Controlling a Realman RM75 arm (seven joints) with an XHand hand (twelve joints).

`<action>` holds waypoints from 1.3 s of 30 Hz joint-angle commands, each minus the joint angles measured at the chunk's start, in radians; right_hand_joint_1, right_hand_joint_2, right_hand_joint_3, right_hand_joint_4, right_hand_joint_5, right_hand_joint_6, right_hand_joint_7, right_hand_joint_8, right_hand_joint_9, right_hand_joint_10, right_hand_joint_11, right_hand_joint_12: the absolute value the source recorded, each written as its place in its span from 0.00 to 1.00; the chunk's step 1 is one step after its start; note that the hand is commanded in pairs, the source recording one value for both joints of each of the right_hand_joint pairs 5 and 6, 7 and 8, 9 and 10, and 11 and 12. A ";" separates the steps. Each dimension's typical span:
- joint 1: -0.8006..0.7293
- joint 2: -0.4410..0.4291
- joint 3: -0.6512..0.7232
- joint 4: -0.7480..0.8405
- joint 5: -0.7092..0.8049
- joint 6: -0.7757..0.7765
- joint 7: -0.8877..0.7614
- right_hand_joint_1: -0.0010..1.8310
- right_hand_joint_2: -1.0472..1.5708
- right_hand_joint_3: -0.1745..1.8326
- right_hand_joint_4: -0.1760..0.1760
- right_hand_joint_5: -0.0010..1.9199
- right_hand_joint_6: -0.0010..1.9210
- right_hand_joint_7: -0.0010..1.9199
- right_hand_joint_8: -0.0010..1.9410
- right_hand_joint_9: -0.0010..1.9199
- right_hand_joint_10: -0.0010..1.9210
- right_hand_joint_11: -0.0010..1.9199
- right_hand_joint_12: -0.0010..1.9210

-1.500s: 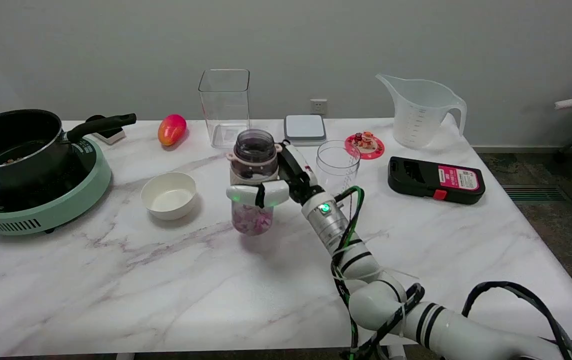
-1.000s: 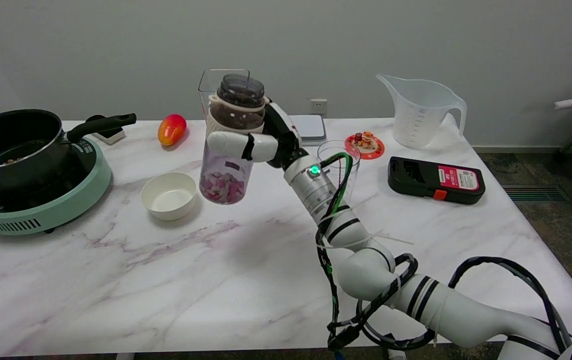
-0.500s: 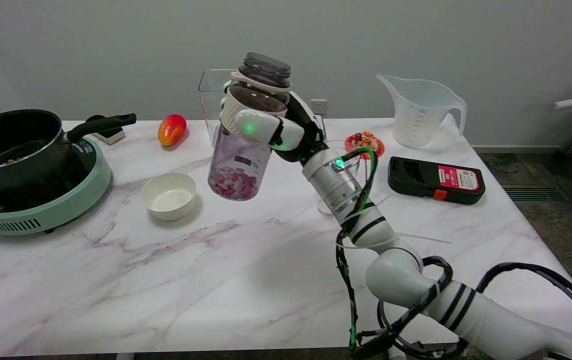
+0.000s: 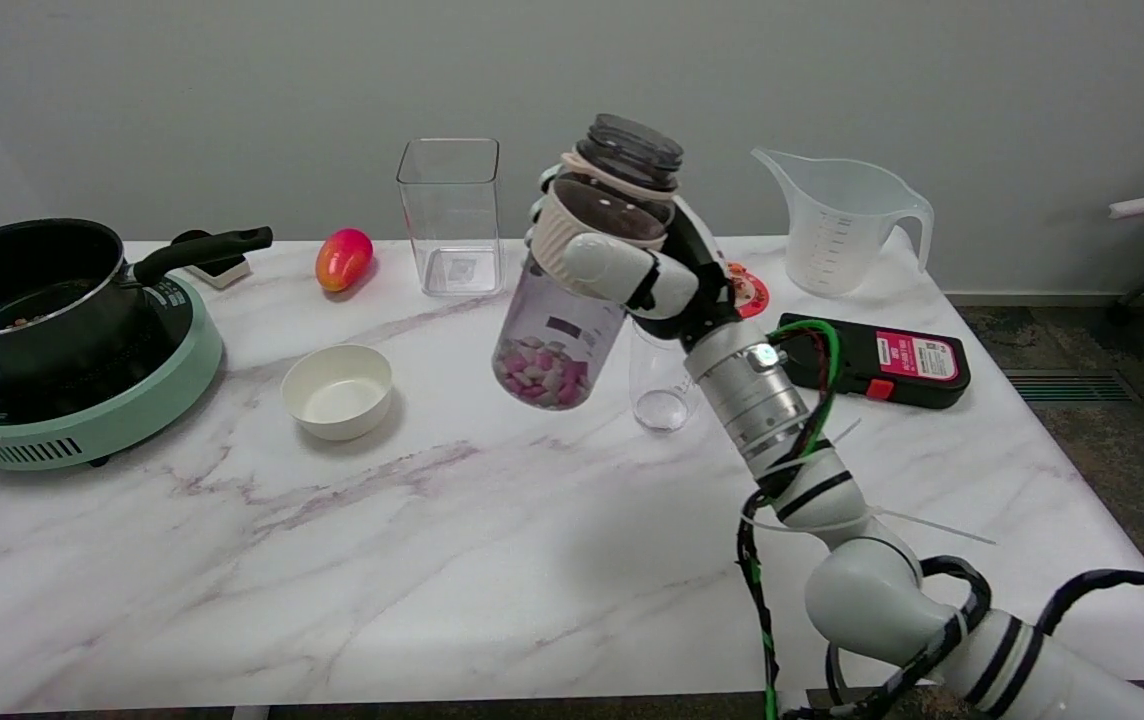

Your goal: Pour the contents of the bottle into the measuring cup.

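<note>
Pink and white bits sit at the bottom of the bottle [image 4: 572, 300], which the robot hand [image 4: 632, 265] is grasping up in the air, centre frame. Its long axis leans, mouth toward the upper right. Measuring cup? Probably the large clear jug with a handle on the bench [image 4: 332, 560], at the back right. Labels too small to read.

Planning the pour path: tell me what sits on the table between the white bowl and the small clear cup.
In the head view, nothing rests between the white bowl and the small clear cup; the lifted bottle hangs above that stretch.
</note>
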 commanded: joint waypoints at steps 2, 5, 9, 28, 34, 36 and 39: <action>-0.203 0.124 0.071 0.076 0.006 0.239 -0.058 0.64 0.97 0.24 0.50 0.86 0.86 0.86 0.85 0.80 0.80 0.68 0.68; -0.260 0.126 0.104 0.075 -0.011 0.278 -0.058 0.64 0.96 0.24 0.50 0.86 0.86 0.86 0.85 0.80 0.80 0.68 0.68; -0.347 0.140 0.168 0.076 -0.011 0.324 -0.088 0.65 0.96 0.25 0.50 0.86 0.86 0.86 0.85 0.80 0.80 0.68 0.68; -0.616 0.161 0.568 0.079 0.000 0.326 -0.105 0.68 0.92 0.29 0.50 0.84 0.84 0.85 0.84 0.80 0.80 0.68 0.68; -0.633 0.151 0.650 0.043 0.031 0.268 -0.103 0.68 0.92 0.29 0.50 0.84 0.84 0.85 0.84 0.80 0.80 0.68 0.68; -0.618 0.159 0.663 0.019 0.057 0.228 -0.105 0.69 0.92 0.30 0.50 0.84 0.84 0.85 0.85 0.81 0.81 0.68 0.68; -0.576 0.188 0.686 -0.032 0.070 0.170 -0.105 0.70 0.91 0.32 0.50 0.83 0.83 0.85 0.84 0.81 0.81 0.68 0.68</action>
